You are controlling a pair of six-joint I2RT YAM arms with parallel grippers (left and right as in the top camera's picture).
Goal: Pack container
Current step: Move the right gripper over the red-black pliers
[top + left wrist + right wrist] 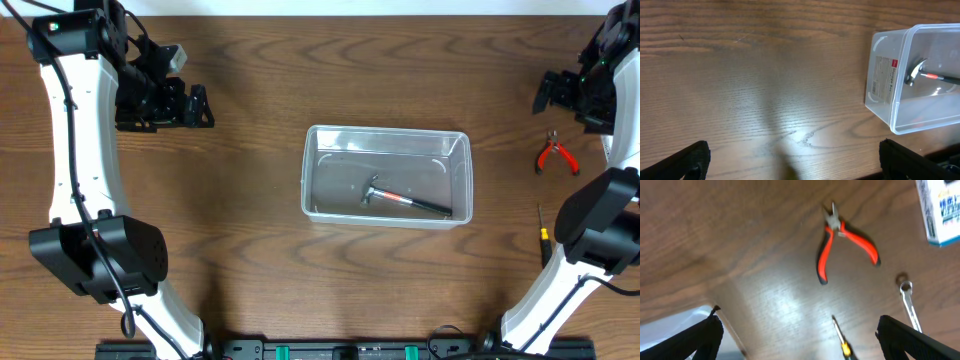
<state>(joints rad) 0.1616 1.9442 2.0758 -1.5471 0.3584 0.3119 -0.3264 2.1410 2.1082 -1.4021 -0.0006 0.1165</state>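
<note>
One clear rectangular plastic container (pixel 310 172) with rounded corners and a rim sits on the brown wooden table (pixel 250 270), between the two grippers and well apart from both. One hammer (pixel 398 197) with a metal head and a red-and-black handle lies flat inside it.

The left gripper (pixel 203 105) has its jaws spread wide and holds nothing. In its wrist view the container is ahead of it, off to the right.

The right gripper (pixel 800 322) is also fully spread and empty. Ahead of it lies one pair of red-handled pliers (pixel 840 242). One screwdriver (pixel 842 341) with a yellow-and-black handle lies close between its fingers. One silver wrench (pixel 909 305) lies towards its right finger. One blue-and-white card pack (pixel 940 210) lies far ahead on the right.
</note>
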